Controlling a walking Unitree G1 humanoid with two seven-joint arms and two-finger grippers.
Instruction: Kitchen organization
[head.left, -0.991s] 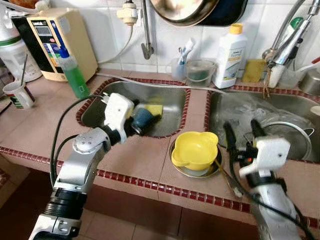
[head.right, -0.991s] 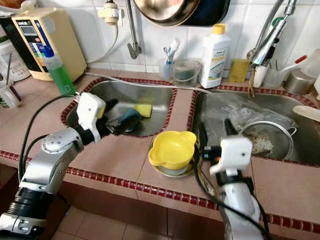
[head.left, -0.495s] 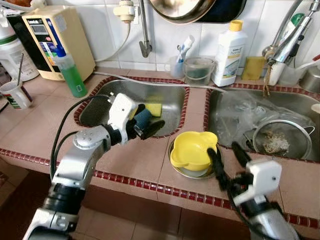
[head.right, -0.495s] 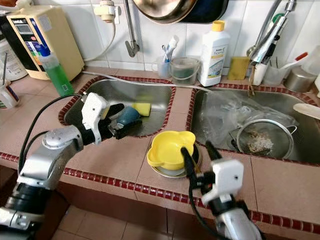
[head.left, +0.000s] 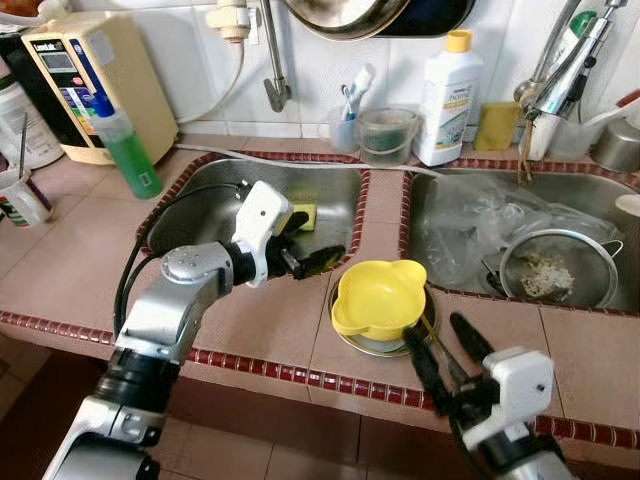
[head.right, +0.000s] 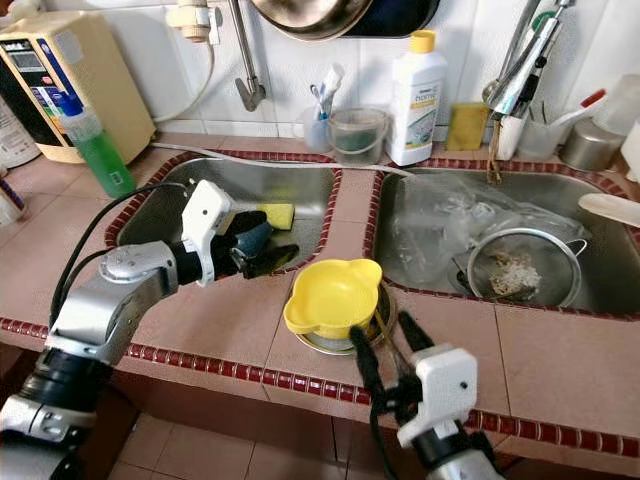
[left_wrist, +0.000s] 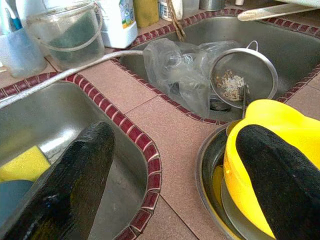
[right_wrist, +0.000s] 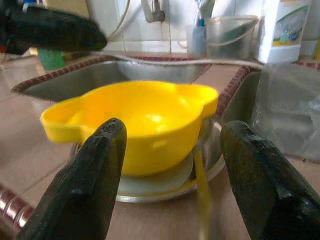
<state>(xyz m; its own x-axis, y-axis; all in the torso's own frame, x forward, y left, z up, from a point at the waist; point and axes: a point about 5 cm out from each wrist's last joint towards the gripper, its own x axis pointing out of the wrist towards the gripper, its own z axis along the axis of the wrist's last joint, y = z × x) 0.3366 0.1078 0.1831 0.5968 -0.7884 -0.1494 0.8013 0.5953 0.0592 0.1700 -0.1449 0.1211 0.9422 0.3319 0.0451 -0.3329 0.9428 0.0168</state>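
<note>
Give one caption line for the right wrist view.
Open right gripper faces the yellow bowl on the metal plate.

We have drawn our right gripper (head.left: 440, 343) down and back from the right sink's edge to the counter's front edge, fingers spread just before the yellow bowl (head.left: 378, 297). Our left gripper (head.left: 305, 240) has swung from over the left sink toward that bowl.

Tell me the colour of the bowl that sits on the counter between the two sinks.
The bowl is bright yellow; the right wrist view shows it best.
</note>
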